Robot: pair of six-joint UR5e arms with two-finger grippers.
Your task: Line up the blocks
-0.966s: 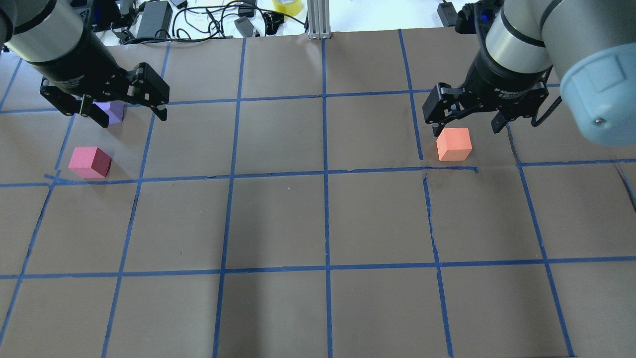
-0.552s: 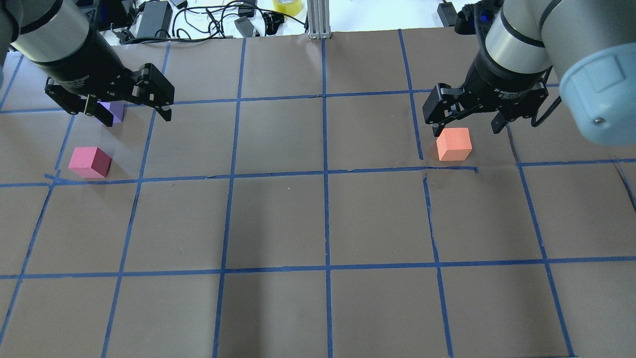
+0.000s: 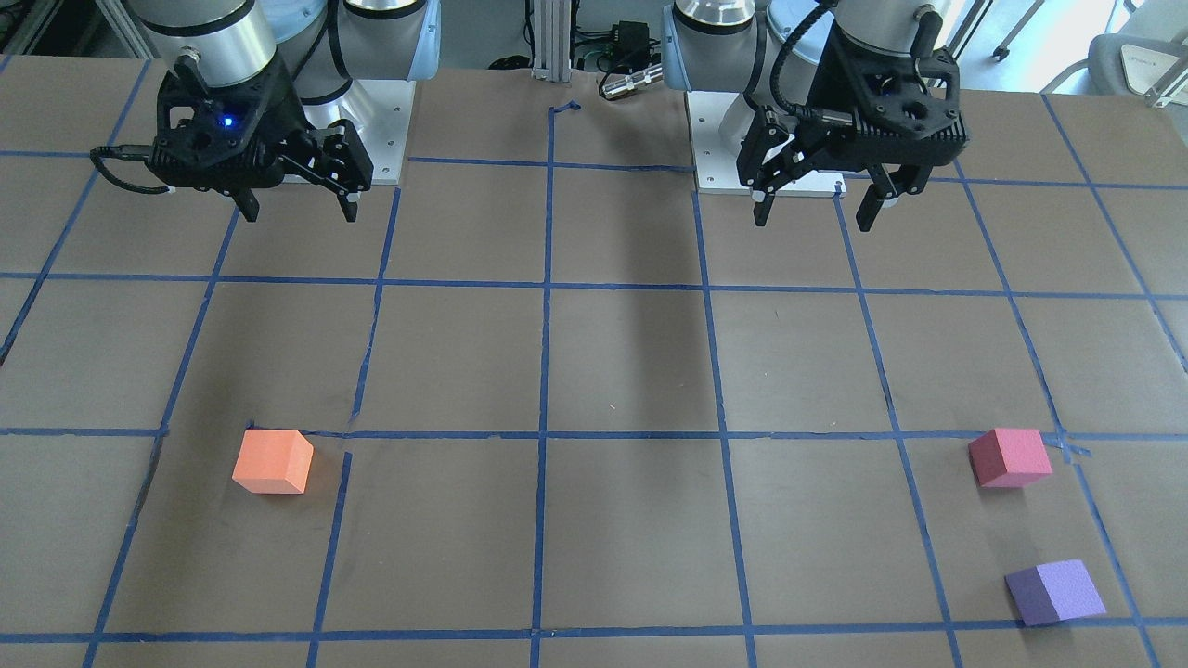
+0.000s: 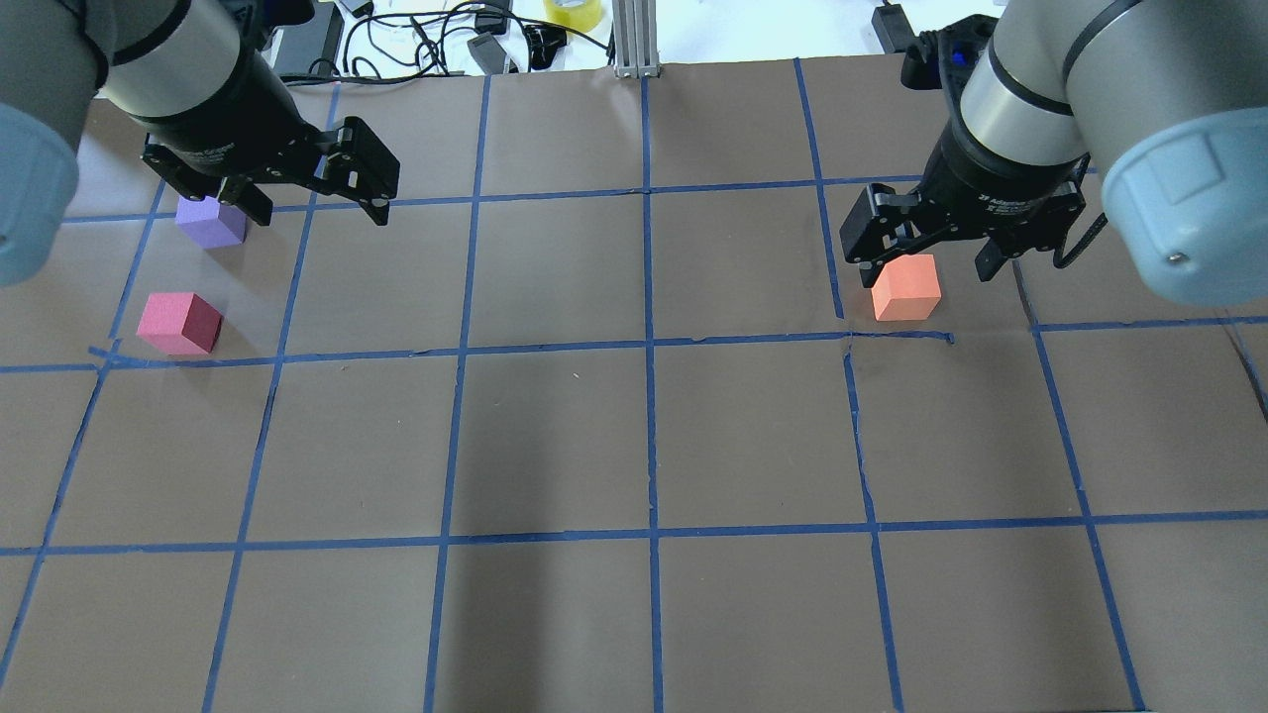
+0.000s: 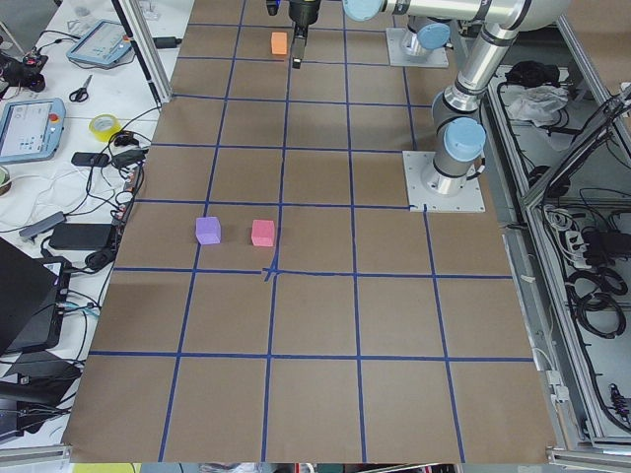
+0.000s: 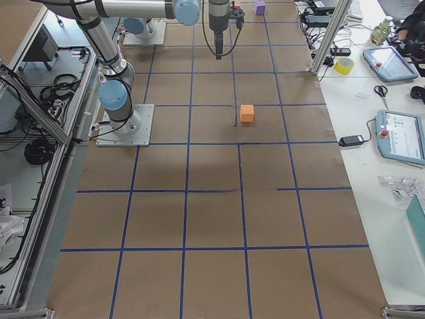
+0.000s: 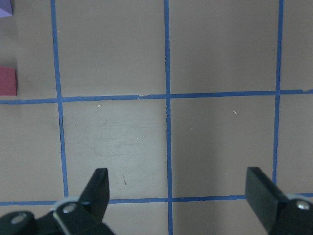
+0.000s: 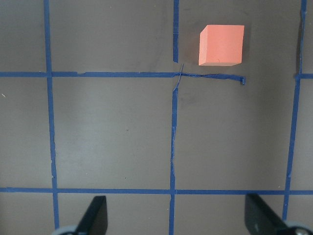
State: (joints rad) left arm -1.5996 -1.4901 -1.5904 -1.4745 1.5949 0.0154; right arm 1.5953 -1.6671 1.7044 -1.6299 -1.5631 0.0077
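Note:
The orange block (image 4: 904, 287) sits on the right of the table, also in the right wrist view (image 8: 221, 45), but on the left in the front view (image 3: 273, 461). The pinkish-red block (image 4: 179, 323) and the purple block (image 4: 211, 220) sit apart at the far left, but on the right in the front view (image 3: 1010, 456) (image 3: 1055, 592). Both show at the left wrist view's edge (image 7: 7, 81) (image 7: 5, 7). My left gripper (image 4: 317, 206) (image 3: 814, 221) is open, empty and raised, right of the purple block. My right gripper (image 4: 926, 269) (image 3: 302, 215) is open, empty and raised on the robot's side of the orange block.
Brown paper with a blue tape grid (image 4: 649, 347) covers the table. Cables and power bricks (image 4: 416, 40), a yellow tape roll (image 4: 573, 12) and an aluminium post (image 4: 634, 40) lie along the far edge. The arm base plates (image 3: 371, 121) stand at the robot's side.
My left gripper has moved right and toward the far edge, uncovering the purple block. My right gripper has barely shifted. The blocks have not moved.

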